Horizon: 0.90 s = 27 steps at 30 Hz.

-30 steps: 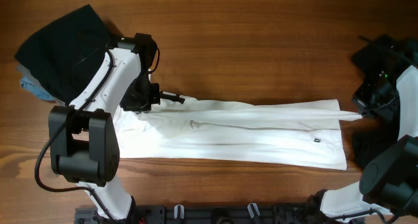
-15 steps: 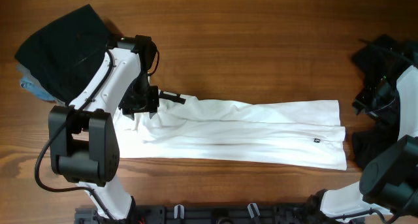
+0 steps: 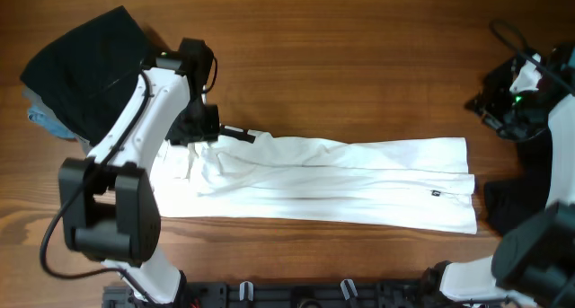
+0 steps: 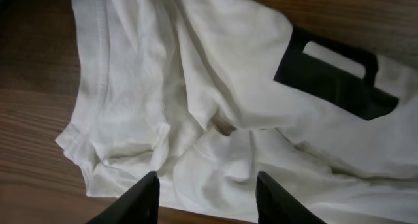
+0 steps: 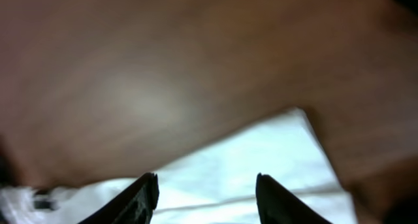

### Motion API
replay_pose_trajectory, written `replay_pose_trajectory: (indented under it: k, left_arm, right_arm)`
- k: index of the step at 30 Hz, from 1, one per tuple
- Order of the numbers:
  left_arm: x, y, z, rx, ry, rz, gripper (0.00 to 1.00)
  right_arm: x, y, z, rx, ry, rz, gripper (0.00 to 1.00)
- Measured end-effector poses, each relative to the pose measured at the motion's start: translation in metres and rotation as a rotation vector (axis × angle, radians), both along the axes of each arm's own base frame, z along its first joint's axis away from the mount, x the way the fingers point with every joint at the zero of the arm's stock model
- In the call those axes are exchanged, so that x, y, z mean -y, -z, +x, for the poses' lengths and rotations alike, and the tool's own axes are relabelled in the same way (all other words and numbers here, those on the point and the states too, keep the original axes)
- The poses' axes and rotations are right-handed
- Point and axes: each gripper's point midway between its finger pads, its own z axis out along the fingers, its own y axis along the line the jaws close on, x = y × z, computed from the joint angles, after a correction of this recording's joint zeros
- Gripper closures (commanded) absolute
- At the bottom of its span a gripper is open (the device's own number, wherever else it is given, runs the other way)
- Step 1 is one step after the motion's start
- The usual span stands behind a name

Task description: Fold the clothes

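The white T-shirt (image 3: 341,178) lies folded into a long band across the table, its small black tag (image 3: 436,194) near the right end. At its left end my left gripper (image 3: 199,133) hovers open just above the crumpled cloth (image 4: 196,106), beside the black print (image 4: 333,74), holding nothing. My right gripper (image 3: 483,106) is off the shirt's right end, raised and open. Its blurred wrist view shows the white cloth (image 5: 261,165) below the spread fingers (image 5: 140,198). A loose black garment (image 3: 85,66) lies bunched at the back left.
Something blue (image 3: 40,119) pokes out from under the black garment. Another dark cloth (image 3: 512,205) lies at the right edge, near the right arm's base. A black rack (image 3: 296,294) runs along the front edge. Bare wood (image 3: 341,66) stretches behind the shirt.
Both grippers went from shut to open and let go of the shirt's ends. The stretched right corner dropped flat. The right arm has pulled up and away toward the back.
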Motion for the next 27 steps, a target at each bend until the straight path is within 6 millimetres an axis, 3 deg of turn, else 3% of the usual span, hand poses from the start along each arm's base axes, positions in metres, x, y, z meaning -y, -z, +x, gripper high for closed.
replay_pose_trajectory:
  k: [3, 7, 10, 14, 20, 23, 27]
  left_arm:
    - [0.0, -0.008, 0.015, 0.087, 0.0, 0.003, 0.58]
    - [-0.009, -0.003, 0.038, 0.187, 0.003, 0.055, 0.4]
    - [-0.017, 0.005, 0.052, 0.255, -0.018, 0.08, 0.38]
    - [-0.039, 0.009, 0.072, 0.34, -0.081, 0.092, 0.44]
    - [-0.075, 0.011, 0.075, 0.351, -0.195, 0.045, 0.47]
    - [-0.076, 0.012, 0.075, 0.346, -0.195, -0.004, 0.42]
    - [-0.071, 0.021, 0.077, 0.358, -0.148, -0.029, 0.49]
  right_arm:
    - [-0.014, -0.032, 0.0, 0.109, -0.034, 0.031, 0.47]
    - [-0.021, -0.042, -0.017, 0.083, -0.011, 0.038, 0.47]
    - [-0.019, -0.033, -0.019, 0.052, 0.015, 0.022, 0.47]
    - [-0.018, -0.007, -0.023, 0.014, 0.036, 0.018, 0.47]
    - [-0.022, 0.034, -0.029, -0.037, 0.051, 0.032, 0.47]
    - [-0.024, 0.045, -0.031, -0.044, 0.057, 0.036, 0.47]
    - [-0.02, 0.048, -0.025, -0.019, 0.069, 0.024, 0.53]
